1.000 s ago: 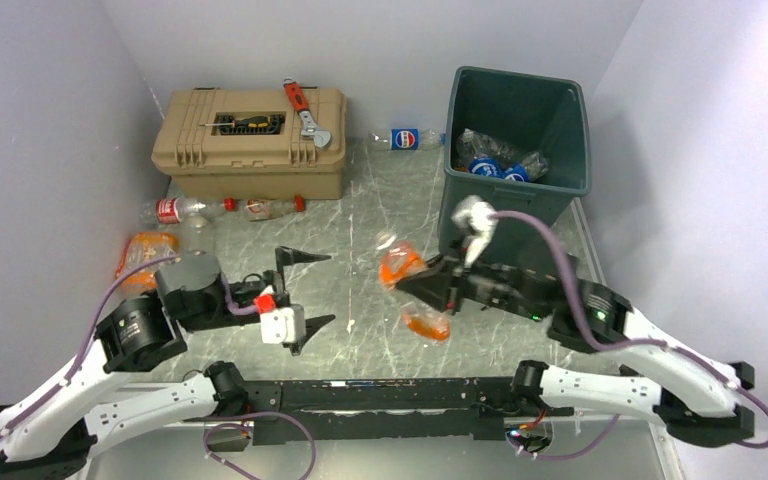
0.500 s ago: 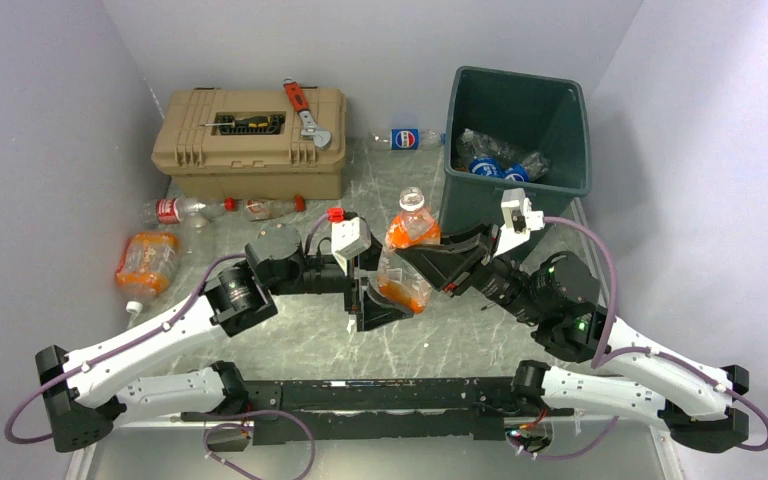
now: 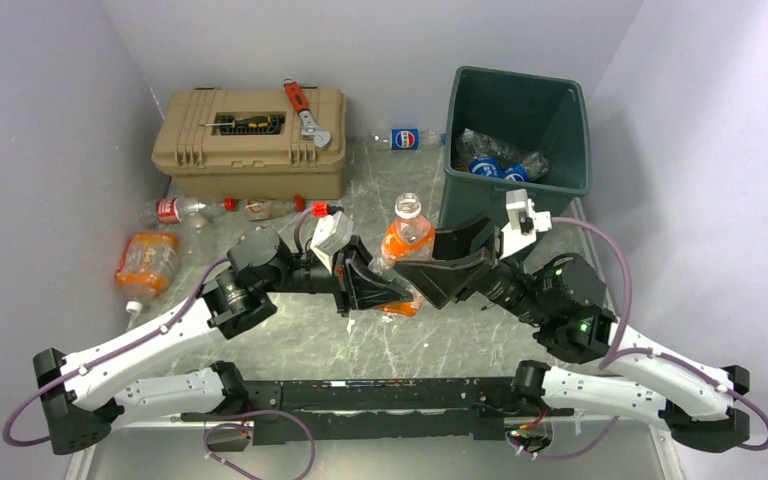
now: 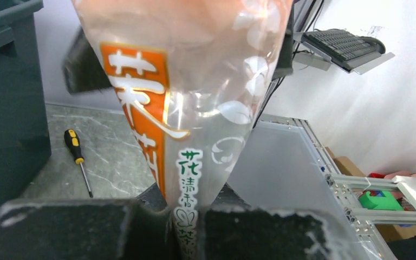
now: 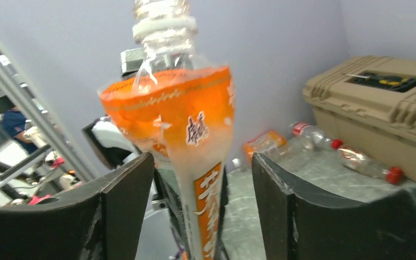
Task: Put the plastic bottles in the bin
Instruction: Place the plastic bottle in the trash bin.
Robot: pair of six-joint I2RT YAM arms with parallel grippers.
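The left tool (image 3: 378, 288) is clamped on the crushed base of the orange-labelled bottle (image 3: 406, 240), off the bench (image 3: 360, 180), just left of the bin (image 3: 515, 195). The right tool (image 3: 440, 266) stands half open around it, not touching. Seemingly a hand-off; next, carry it over the bin's rim.

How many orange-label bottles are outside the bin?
2. One orange-label bottle is upright, clamped in the left pincer; the second bottle lies at the left edge of the table. More may be hidden.
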